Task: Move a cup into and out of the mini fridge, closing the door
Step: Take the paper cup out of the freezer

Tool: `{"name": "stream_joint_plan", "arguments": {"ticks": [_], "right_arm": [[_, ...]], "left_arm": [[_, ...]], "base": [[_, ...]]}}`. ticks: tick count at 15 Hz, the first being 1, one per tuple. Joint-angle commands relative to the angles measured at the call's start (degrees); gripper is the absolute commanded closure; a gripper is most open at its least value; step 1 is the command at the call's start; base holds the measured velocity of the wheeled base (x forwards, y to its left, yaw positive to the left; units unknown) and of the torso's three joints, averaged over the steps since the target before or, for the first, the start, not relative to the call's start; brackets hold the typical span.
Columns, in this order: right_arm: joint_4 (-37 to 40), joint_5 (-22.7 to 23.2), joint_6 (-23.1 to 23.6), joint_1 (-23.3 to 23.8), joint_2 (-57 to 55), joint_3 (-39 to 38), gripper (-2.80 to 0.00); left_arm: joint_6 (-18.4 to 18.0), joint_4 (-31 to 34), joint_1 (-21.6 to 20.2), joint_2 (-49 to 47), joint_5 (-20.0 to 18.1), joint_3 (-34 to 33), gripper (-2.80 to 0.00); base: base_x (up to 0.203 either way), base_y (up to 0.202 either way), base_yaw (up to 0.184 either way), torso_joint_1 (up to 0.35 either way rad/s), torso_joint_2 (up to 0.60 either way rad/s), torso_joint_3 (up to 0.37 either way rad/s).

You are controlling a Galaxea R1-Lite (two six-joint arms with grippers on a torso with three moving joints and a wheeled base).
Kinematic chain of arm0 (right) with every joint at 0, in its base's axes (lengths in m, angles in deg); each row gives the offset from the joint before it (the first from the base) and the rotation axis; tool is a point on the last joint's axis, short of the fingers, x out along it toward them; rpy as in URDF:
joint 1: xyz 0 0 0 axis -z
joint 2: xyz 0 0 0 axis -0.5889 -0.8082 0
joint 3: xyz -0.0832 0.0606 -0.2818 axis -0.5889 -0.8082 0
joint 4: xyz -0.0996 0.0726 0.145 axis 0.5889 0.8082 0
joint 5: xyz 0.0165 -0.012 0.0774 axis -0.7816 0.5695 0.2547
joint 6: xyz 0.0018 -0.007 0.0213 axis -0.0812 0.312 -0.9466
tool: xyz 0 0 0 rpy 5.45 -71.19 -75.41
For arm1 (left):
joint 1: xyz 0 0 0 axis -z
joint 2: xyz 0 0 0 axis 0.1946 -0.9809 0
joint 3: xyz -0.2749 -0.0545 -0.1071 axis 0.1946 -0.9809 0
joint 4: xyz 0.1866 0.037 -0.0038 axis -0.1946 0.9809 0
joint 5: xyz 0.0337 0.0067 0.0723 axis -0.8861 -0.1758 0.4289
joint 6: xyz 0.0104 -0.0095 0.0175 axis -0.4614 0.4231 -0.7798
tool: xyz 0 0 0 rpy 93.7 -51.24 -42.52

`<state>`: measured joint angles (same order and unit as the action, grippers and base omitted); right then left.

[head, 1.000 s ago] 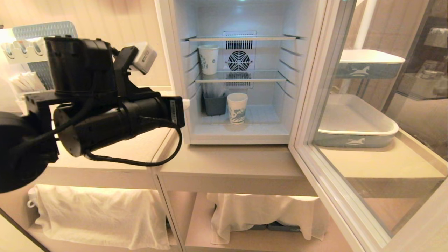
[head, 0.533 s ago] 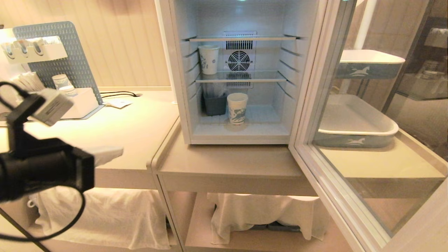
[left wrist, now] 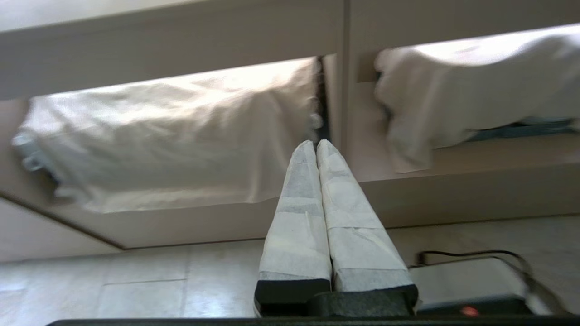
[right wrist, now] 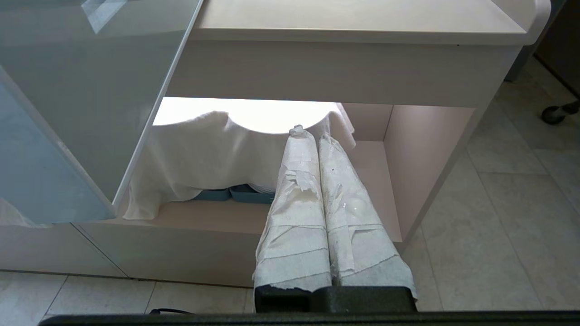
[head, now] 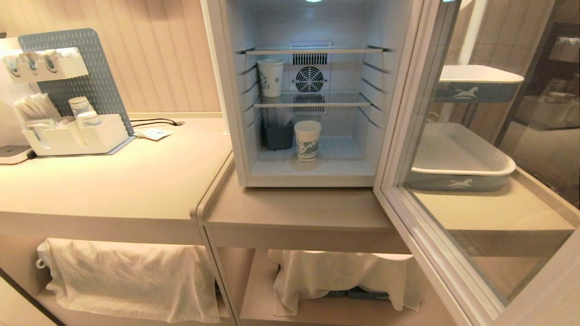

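My left gripper (left wrist: 316,147) has dropped below the counter, out of the head view, its fingers pressed together on nothing; the cup (head: 307,140) stands on the mini fridge (head: 312,174) floor, the door (head: 453,253) wide open, so closing or retrieving remains

The mini fridge (head: 312,90) is left open at the front, its door (head: 435,190) swung wide to the right. The bottom compartment is partly taken by the cup (head: 307,140) and a grey bin (head: 277,135); room is left to their right.
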<state>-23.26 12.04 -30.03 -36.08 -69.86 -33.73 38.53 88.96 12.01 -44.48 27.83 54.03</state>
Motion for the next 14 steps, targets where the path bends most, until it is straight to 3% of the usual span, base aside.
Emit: {"name": "stream_joint_plan", "arguments": {"ticks": [1, 5, 14], "right_arm": [[0.04, 0.02, 0.06, 0.00, 0.01, 0.01, 0.00], [0.04, 0.02, 0.06, 0.00, 0.01, 0.01, 0.00], [0.04, 0.02, 0.06, 0.00, 0.01, 0.01, 0.00]], "left_arm": [[-1.96, -2.26, -0.08, 12.82, 1.79, -7.53, 0.00], [-3.07, -2.28, -0.89, 23.67, 0.14, -8.45, 0.00], [-3.81, -2.05, -0.97, 23.47, 0.38, -8.60, 0.00]], "base": [[0.000, 0.000, 0.000, 0.000, 0.00, 0.000], [0.000, 0.000, 0.000, 0.000, 0.00, 0.000], [0.000, 0.000, 0.000, 0.000, 0.00, 0.000]]}}
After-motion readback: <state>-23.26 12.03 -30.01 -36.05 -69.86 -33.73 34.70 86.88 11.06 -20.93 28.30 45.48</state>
